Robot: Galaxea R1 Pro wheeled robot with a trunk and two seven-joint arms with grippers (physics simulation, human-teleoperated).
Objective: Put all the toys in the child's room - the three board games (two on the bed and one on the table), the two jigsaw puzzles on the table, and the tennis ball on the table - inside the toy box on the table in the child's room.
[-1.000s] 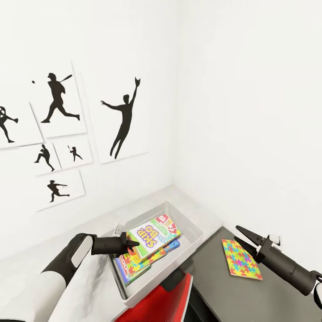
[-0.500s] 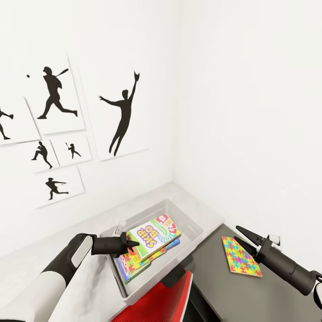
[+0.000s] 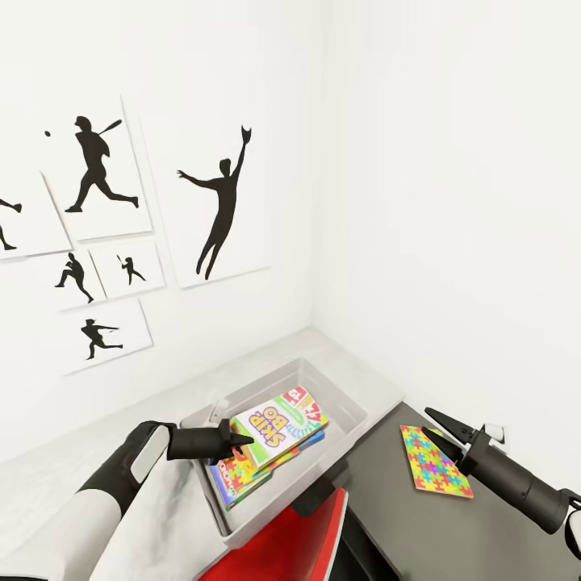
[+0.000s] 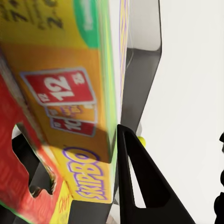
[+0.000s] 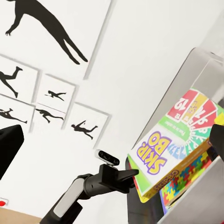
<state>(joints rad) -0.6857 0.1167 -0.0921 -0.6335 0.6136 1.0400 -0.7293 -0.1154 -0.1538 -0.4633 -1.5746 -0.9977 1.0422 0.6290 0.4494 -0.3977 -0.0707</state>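
Left hand (image 3: 234, 440) clamped on the Skip-Bo box (image 3: 278, 424), holding it tilted over the toy box (image 3: 343, 403) on the table (image 3: 355, 367). Right hand (image 3: 436, 426) spread open, empty, above a jigsaw puzzle (image 3: 434, 462) on the dark cabinet (image 3: 387, 508).

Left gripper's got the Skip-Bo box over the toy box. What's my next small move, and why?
Probably open the left gripper. It holds the Skip-Bo box by one edge, already inside the toy box and above the games stacked there, so letting go should drop it onto the stack.

Skip-Bo box (image 3: 278, 424) crowds the toy box (image 3: 347, 407); its far corner stays free.
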